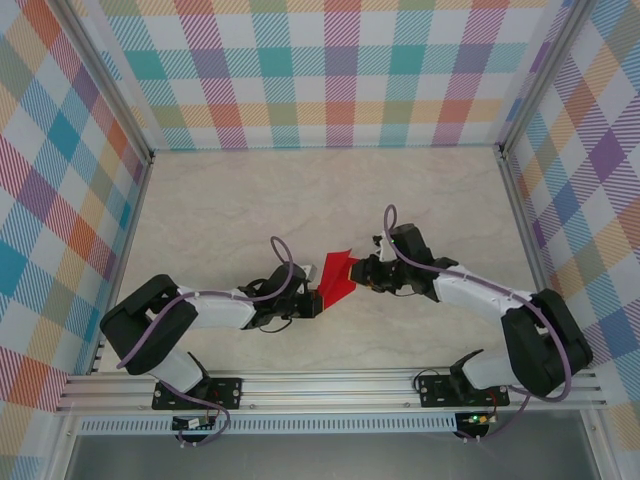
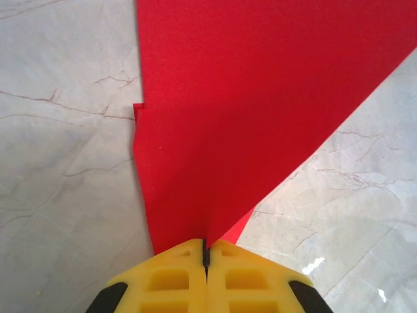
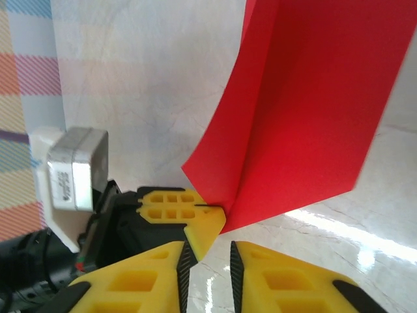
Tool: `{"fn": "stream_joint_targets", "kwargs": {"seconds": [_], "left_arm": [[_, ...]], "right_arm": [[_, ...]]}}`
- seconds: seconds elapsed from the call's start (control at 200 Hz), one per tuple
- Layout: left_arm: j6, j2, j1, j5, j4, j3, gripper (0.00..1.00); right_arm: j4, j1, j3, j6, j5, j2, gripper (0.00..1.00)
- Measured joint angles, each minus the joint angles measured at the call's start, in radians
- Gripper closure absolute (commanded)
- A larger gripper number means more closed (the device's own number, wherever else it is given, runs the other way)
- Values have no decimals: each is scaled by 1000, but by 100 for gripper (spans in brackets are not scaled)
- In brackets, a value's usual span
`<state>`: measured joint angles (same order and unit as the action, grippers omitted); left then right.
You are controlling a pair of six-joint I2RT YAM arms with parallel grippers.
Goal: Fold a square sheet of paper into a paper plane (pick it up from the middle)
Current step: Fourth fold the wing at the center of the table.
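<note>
Both arms reach in low and meet mid-table. The left gripper [image 2: 206, 251] is clenched on the thin bright red folded paper sheet [image 2: 260, 98], which stands up at centre. The right gripper [image 3: 208, 255] sits just beside its right edge, jaws slightly parted, grasping nothing.

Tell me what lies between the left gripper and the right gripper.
The folded red paper, seen from the top view. The left gripper is shut on one corner; the right gripper, jaws slightly apart, sits at its opposite edge.
</note>
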<state>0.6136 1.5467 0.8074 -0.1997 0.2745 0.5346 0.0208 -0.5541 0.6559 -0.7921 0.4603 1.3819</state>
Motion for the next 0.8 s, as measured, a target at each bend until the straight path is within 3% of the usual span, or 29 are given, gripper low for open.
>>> {"fn": "stream_joint_targets", "kwargs": {"seconds": [0.155, 0.365, 0.8], "left_arm": [[9, 0, -37, -69, 40, -23, 97], [23, 0, -72, -133, 59, -28, 97], [26, 13, -92, -189, 77, -28, 97]], "right_arm": [[-74, -54, 1, -21, 26, 93, 88], [-163, -106, 45, -64, 39, 214, 90], [-223, -109, 120, -110, 23, 345, 91]]}}
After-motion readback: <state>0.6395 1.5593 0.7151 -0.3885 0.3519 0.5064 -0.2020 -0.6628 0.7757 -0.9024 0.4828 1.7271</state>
